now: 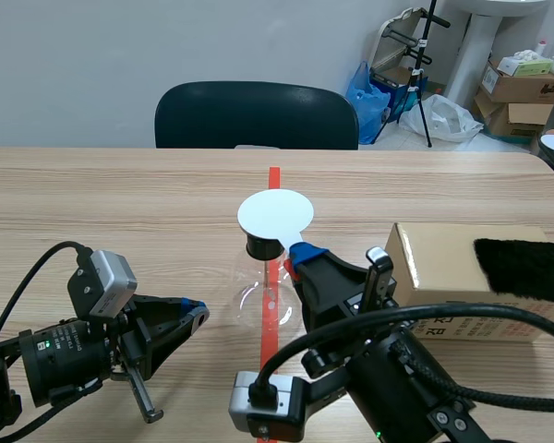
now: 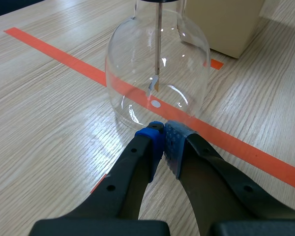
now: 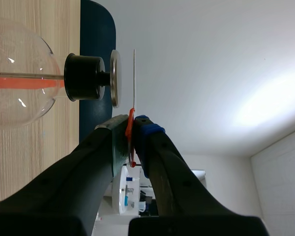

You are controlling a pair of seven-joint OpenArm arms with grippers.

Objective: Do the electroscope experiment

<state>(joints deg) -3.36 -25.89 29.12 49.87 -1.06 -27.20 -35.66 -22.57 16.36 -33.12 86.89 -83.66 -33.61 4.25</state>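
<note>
Tools lie nearest, low at either side of the scene view; the left tool is closed on nothing, its pads meeting, and its tip stands just beside the glass flask, at 9 o'clock from it. The right tool, at 1 o'clock from the bulb, is clamped on the orange-red handle of a thin white disc; this disc hangs just over the metal plate above the black stopper, parallel to it, with a thin gap between. Inside the flask a rod carries small foil leaves; the flask stands on the orange-red tape line, mid worktop. At 3 o'clock from the flask lies a cardboard box with a black furry cloth on it; at 12 o'clock, beyond the worktop, stands a dark chair.
</note>
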